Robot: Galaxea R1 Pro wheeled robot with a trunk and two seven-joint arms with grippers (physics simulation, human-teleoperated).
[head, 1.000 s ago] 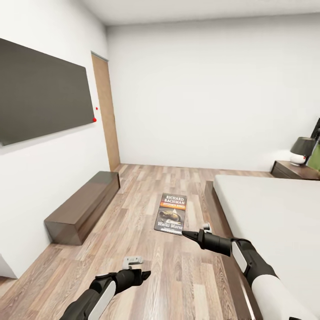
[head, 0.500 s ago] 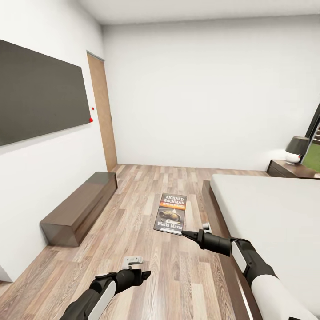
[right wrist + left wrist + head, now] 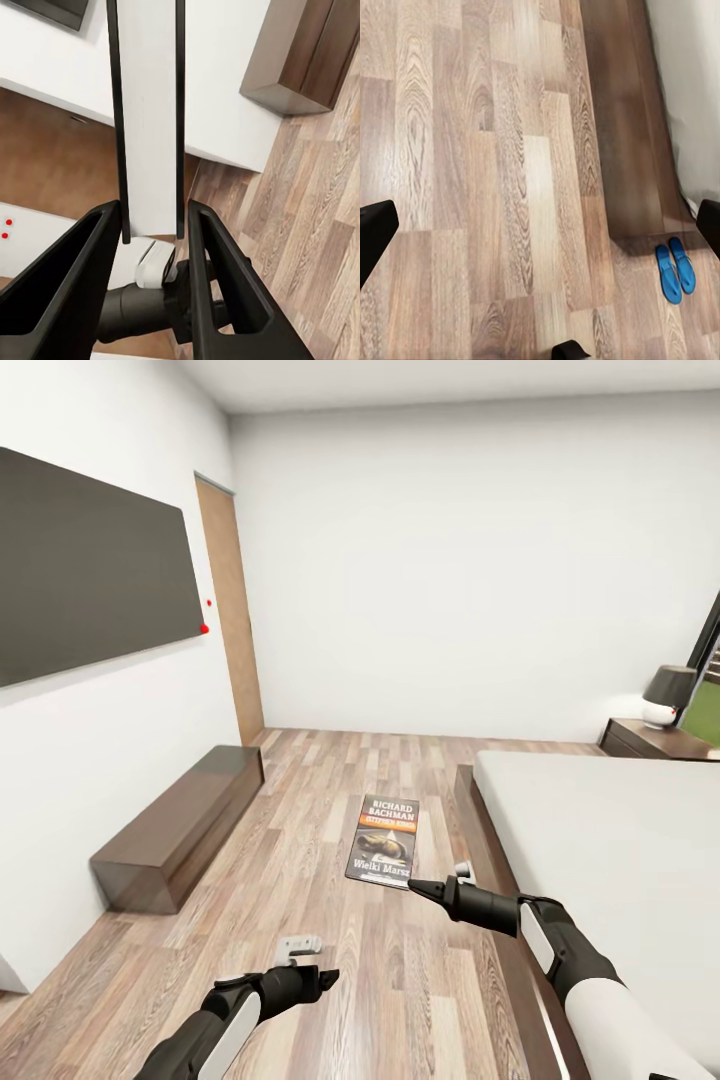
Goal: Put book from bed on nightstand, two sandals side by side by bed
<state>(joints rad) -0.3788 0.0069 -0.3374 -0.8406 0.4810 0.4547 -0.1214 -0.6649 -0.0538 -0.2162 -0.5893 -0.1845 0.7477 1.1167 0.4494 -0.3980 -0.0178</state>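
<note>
Head view puts the book [image 3: 384,841] at centre frame, upright in my right gripper [image 3: 420,887], which pinches its lower edge; the cover faces me, with the floor [image 3: 300,830] behind it. The bed [image 3: 610,850] fills the right side, and a nightstand [image 3: 645,739] with a dark-shaded lamp [image 3: 666,696] sits at the far right edge beside a sliver of window. On the left wall I see a dark TV panel [image 3: 90,565], a low cabinet [image 3: 180,825] under it, and a wooden door [image 3: 230,620] in the corner. My left gripper [image 3: 322,980] hangs low at lower centre-left, over bare planks.

Right wrist view gives what the head camera cannot: the book [image 3: 148,112] edge-on, a thin white slab clamped between both fingers [image 3: 217,270], with the cabinet [image 3: 307,60] at the upper right.

Left wrist view is where I find the sandals [image 3: 675,268], two blue soles lying side by side on the floor [image 3: 502,187], at lower right, just off the end of the bed's dark frame [image 3: 630,127]. The left fingers [image 3: 375,232] sit at opposite edges of that picture, spread wide with nothing between them.
</note>
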